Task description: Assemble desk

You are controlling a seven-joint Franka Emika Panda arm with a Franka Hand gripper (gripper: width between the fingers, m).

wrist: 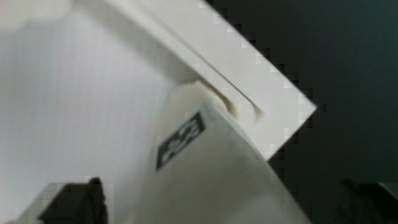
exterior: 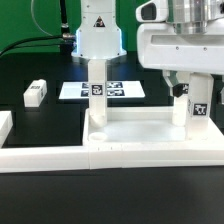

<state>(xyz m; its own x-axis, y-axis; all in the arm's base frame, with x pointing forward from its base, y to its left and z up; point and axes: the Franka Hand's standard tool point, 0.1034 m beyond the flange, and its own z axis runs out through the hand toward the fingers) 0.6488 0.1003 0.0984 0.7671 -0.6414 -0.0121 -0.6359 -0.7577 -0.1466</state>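
The white rimmed tabletop (exterior: 135, 131) lies flat at the front, against the border rail. One white leg (exterior: 96, 96) with tags stands upright at its far corner on the exterior view's left. My gripper (exterior: 188, 86) is shut on a second tagged leg (exterior: 196, 104), held upright at the tabletop's far corner on the exterior view's right. In the wrist view this leg (wrist: 205, 160) fills the space between my dark fingers (wrist: 71, 202), its end at the tabletop's corner (wrist: 231, 70). A loose leg block (exterior: 36, 93) lies on the black table at the left.
The long white border rail (exterior: 60, 156) runs along the front and turns back at the exterior view's left. The marker board (exterior: 120, 90) lies behind the tabletop. The robot's white base (exterior: 98, 35) stands at the back.
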